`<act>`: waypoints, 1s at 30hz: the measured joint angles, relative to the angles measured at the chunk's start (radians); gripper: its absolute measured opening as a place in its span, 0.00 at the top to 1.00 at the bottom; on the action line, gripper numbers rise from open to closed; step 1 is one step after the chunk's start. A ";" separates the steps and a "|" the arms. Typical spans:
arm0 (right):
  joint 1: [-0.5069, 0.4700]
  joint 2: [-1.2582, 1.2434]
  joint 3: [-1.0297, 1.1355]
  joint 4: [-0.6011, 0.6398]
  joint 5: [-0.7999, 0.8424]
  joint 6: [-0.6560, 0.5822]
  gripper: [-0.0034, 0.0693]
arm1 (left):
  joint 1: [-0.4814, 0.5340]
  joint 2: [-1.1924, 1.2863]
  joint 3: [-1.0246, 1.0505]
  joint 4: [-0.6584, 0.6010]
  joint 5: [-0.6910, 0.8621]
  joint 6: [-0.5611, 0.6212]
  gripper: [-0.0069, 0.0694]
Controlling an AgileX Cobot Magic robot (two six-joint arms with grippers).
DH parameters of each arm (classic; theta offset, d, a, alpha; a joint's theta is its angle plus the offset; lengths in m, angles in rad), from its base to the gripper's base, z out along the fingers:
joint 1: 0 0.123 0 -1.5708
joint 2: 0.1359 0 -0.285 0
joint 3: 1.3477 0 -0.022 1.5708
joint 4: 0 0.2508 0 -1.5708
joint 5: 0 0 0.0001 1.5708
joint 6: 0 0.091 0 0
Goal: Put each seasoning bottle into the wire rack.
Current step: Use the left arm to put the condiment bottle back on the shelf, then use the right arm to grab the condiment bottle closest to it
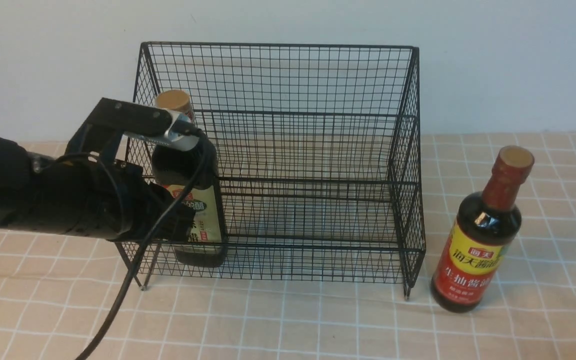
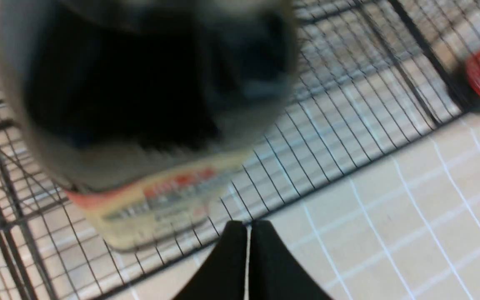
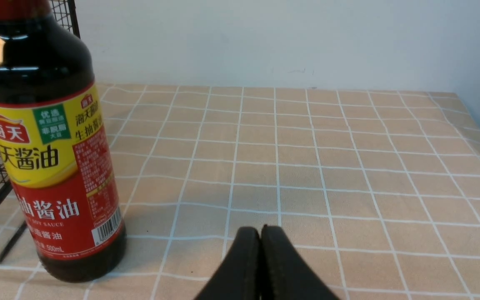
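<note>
Wrist tilted down, my left arm (image 1: 43, 205) reaches to the wire rack's (image 1: 278, 46) left front corner. My left gripper (image 2: 247, 227) is pinched shut on nothing, just before the gold-capped square bottle (image 1: 207, 220) standing upright in the lower tier's left end. Outside the rack's right end the soy sauce bottle (image 1: 475, 250) stands on the checked tablecloth (image 1: 288, 320), and beside it my right gripper (image 3: 261, 231) hangs low, jaws pressed together, empty.

Bottle (image 1: 207, 216) in rack (image 1: 404, 200) at left end, second bottle (image 1: 475, 255) outside, right
</note>
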 joint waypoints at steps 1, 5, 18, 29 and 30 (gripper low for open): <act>0.000 0.000 0.000 0.000 0.000 0.000 0.97 | 0.000 -0.034 -0.001 0.018 0.018 -0.013 0.92; 0.000 0.000 0.000 0.000 0.000 0.000 0.97 | 0.000 -0.173 0.000 0.078 0.057 -0.090 0.92; 0.000 0.000 0.000 0.000 0.000 0.000 0.97 | 0.000 -0.701 0.141 0.202 0.099 -0.364 0.92; 0.000 0.000 0.000 0.000 0.000 0.000 0.97 | 0.000 -0.931 0.164 0.218 0.207 -0.345 0.92; 0.000 0.000 0.000 0.000 0.000 0.000 0.97 | 0.000 -0.939 0.164 0.225 0.204 -0.345 0.92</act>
